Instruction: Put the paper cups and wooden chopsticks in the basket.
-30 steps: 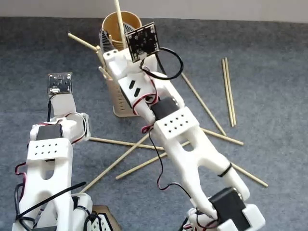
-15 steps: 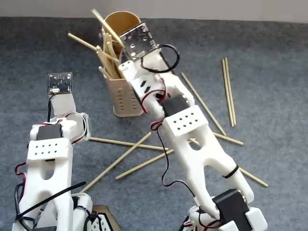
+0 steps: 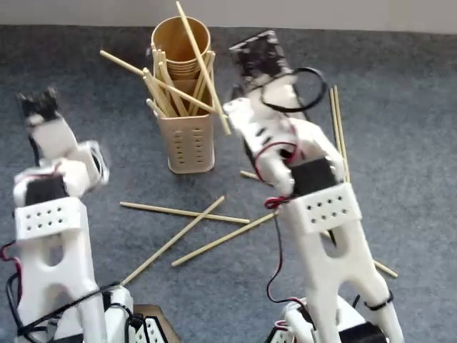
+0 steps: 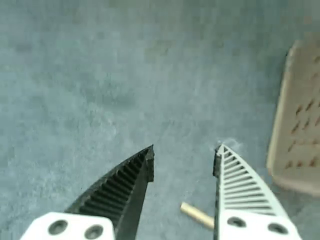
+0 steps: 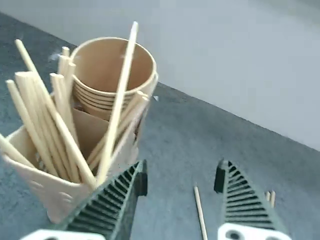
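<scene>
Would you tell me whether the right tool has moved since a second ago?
Yes. The right tool has swung from over the basket to its right, high view.

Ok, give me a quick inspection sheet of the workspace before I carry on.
Surface: grey carpet-like mat, flat.
Job's things: basket upright, holding stacked paper cups and many chopsticks; loose chopsticks lie on the mat.
Clutter: brown scrap at the near edge.
Grippers: left gripper and right gripper both open, empty.
Cables: red and black wires along the right arm.
Surroundings: pale wall behind.
</scene>
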Robot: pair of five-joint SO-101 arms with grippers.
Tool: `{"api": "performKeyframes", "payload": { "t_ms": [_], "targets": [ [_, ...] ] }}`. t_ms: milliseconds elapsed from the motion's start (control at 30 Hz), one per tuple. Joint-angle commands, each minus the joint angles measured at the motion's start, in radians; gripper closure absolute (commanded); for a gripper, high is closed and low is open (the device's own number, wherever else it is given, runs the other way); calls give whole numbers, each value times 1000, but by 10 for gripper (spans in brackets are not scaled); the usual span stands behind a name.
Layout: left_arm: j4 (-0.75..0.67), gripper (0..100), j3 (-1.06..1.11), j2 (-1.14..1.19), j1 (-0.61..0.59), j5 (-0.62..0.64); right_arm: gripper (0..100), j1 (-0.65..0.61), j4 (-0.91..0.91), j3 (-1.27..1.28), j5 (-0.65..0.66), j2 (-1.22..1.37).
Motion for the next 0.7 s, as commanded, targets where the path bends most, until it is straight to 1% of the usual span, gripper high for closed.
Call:
{"api": "performKeyframes", "payload": {
  "t_ms": [0,67,133,200,333,433,533,667],
  "targets": [
    [120,748,-400,101,16,58,773,111,125,54,-11,-93],
    [229,723,-641,239,18,89,774,139,156,130,-72,-128],
    [336,714,-892,407,19,115,774,151,131,246,-100,-174],
    [431,712,-1155,585,19,155,774,150,48,394,-103,-239],
    [571,711,-1689,900,22,219,774,145,-154,700,-109,-410],
    [684,712,-2043,1104,47,258,774,130,-242,883,-104,-529],
    [752,712,-2250,1274,101,276,774,111,-306,1023,-104,-613],
    [733,713,-2327,1419,163,311,774,101,-351,1138,-103,-684]
  ]
}}
